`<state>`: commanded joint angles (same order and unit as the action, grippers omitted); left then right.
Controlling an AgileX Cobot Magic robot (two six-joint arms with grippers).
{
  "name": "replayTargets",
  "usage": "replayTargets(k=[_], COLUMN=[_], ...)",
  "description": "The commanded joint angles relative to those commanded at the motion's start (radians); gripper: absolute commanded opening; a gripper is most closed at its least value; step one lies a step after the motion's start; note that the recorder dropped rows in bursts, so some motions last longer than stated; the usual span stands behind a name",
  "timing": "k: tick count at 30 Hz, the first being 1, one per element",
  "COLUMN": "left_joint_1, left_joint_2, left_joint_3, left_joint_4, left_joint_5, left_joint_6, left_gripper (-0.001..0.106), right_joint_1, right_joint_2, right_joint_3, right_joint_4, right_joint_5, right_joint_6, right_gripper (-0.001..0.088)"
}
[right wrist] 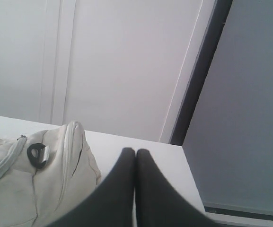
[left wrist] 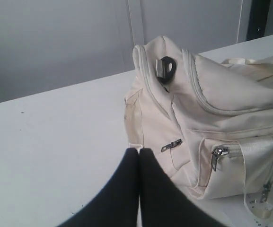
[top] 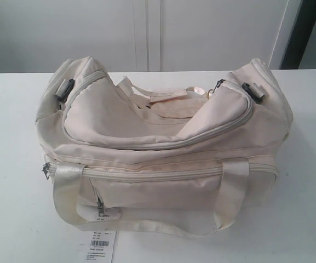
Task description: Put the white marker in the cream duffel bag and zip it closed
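White table (top: 15,219): carries everything in view.

Cream duffel bag (top: 147,120): sits mid-table, upright, top flap sagging in the middle. Its long axis runs left-right across the exterior view, roughly parallel to the near table edge. The front pocket side faces the camera, one end faces each arm.

Top zipper: a curved track sweeping round the front of the flap from end to end. The teeth look joined along the visible curve. Its pull (top: 218,85) sits at the right end.

Front handle (top: 64,186): glossy webbing, drooped down over the front pocket onto the table. Rear handle (top: 163,93): lying across the sagging top.

Left gripper (left wrist: 139,150): black fingers pressed together, nothing between them. It is well above the table, just beside the bag's left end; I cannot tell if it touches.

Right gripper (right wrist: 135,151): fingers likewise pressed together and empty, near the bag's right end but clear of it.

Barcode tag (top: 103,246): white, flat on the table at the bag's front, near the table edge.

Dark strap clips: one on each end, left (top: 65,89) and right (top: 253,92).

White marker: not visible in any view, so its location and heading cannot be told
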<state>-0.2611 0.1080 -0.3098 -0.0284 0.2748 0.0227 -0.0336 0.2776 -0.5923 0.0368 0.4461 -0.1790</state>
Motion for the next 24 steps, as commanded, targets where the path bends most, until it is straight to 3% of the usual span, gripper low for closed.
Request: replayTargets(k=[8, 24], left_joint_1=[0.0, 0.0], left_joint_2=[-0.079, -0.108], left_joint_3=[0.14, 0.258], left_joint_4=[-0.019, -0.024], left_joint_5=[-0.071, -0.124], left_joint_6=[0.0, 0.0], left_gripper=[0.0, 0.0], right_joint_1=[0.0, 0.0], right_joint_2=[0.0, 0.0], right_joint_3=[0.0, 0.0], right_joint_4=[0.0, 0.0], right_joint_5=[0.0, 0.0], right_joint_6=[0.0, 0.019], right_gripper=[0.0, 0.0])
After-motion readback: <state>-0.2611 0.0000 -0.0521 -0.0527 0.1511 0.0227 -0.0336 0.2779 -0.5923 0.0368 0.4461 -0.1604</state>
